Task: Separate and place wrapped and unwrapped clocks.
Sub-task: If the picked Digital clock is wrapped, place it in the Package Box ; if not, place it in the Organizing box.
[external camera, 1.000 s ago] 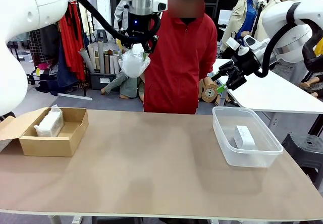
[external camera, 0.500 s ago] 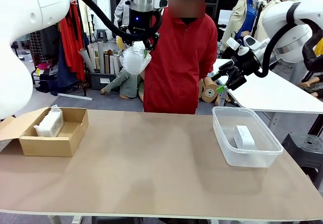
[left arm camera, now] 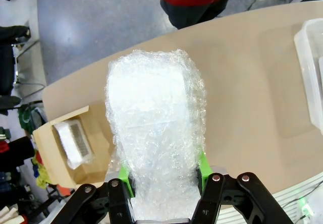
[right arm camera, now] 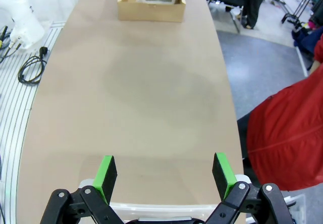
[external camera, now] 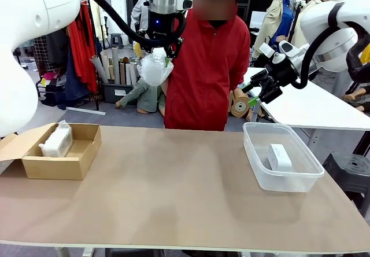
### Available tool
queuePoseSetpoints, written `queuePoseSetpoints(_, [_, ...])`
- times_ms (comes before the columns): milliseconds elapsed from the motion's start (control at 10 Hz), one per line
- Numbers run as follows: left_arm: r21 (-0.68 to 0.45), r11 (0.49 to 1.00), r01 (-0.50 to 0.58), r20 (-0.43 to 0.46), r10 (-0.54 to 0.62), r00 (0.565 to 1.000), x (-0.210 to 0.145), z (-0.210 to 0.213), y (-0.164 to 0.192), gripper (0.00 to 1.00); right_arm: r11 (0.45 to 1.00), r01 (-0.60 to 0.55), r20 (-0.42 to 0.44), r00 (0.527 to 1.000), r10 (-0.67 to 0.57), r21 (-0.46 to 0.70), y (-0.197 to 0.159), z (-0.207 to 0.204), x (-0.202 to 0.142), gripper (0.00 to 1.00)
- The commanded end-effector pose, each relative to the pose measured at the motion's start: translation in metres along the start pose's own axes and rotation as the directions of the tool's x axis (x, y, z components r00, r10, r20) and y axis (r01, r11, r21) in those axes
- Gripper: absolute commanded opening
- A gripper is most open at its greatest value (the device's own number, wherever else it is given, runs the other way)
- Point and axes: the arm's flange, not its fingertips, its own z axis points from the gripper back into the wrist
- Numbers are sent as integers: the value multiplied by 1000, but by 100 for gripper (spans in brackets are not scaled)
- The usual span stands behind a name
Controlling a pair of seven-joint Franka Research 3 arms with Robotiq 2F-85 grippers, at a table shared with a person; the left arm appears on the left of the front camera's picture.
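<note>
High above the table's far edge, my left gripper (external camera: 157, 57) is shut on a wrapped clock (external camera: 154, 69), a lump of crinkly white plastic wrap. The left wrist view has that wrapped clock (left arm camera: 156, 133) standing up between the green pads (left arm camera: 124, 181). Another wrapped clock (external camera: 56, 141) lies in the cardboard box (external camera: 81, 161) at the left, also seen as a small bundle (left arm camera: 74, 142) from the wrist. The bare white clock (external camera: 280, 157) rests in the clear plastic tub (external camera: 257, 170) at the right. My right gripper (external camera: 252, 95) hangs open in the air above the tub, its pads (right arm camera: 106, 172) far apart and nothing between them.
A person in a red jacket (external camera: 208, 66) stands at the far side of the table, just behind my left gripper. The brown tabletop (external camera: 173, 193) lies bare between box and tub. A white table (external camera: 312, 106) stands behind at the right.
My left gripper has lifted the wrapped clock slightly higher over the last second, then held still. The right arm has not moved.
</note>
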Motion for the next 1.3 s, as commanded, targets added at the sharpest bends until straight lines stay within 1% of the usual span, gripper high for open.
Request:
queuePoseSetpoints(0, [-1, 1000, 0, -1, 0, 1000, -3, 4, 1, 0, 1000, -14, 5, 1000, 14, -3, 0, 0, 1, 100])
queuePoseSetpoints(1100, [0, 1000, 0, 0, 0, 1000, 0, 0, 0, 0, 1000, -14, 5, 1000, 14, -3, 0, 0, 1, 100])
queuePoseSetpoints(1200, [38, 999, -13, -16, 14, 1000, -20, 10, 10, 0, 1000, -14, 5, 1000, 14, -3, 0, 0, 1, 100])
